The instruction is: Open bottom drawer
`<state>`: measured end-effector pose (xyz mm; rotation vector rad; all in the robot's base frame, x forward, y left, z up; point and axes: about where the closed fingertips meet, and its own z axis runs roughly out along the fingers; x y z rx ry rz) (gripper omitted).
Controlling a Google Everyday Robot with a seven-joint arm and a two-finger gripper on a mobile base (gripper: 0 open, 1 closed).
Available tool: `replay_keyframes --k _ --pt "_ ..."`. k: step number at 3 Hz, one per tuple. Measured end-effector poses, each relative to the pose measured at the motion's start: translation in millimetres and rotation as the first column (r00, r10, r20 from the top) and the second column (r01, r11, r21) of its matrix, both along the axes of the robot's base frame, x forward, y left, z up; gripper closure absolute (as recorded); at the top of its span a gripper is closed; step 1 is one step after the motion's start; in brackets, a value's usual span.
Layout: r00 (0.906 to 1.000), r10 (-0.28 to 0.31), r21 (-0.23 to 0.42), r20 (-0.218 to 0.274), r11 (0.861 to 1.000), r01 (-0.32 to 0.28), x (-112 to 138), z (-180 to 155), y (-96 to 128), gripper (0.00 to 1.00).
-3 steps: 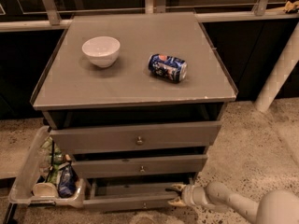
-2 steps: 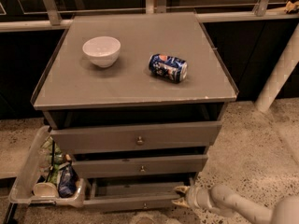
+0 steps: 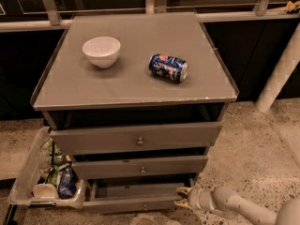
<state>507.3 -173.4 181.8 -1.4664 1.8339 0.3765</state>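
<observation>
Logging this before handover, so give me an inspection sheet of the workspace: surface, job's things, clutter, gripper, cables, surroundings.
Surface: grey cabinet top, flat, with a raised rim.
Job's things: bottom drawer stands part-way out, its shallow box showing.
Clutter: white bowl upright; blue can lying on its side; both on the cabinet top, apart.
Gripper: gripper sits low at the bottom drawer's right end, its arm coming in from the lower right.
Cables: nothing seen.
Surroundings: clear bin holding bottles on the speckled floor, left of the cabinet; white pole at right.
</observation>
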Motion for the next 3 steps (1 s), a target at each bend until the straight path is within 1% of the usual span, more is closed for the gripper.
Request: replay_keyframes --k 3 --pt "1.0 0.0 0.0 0.0 1.0 0.0 0.0 -0.1 0.1 0.12"
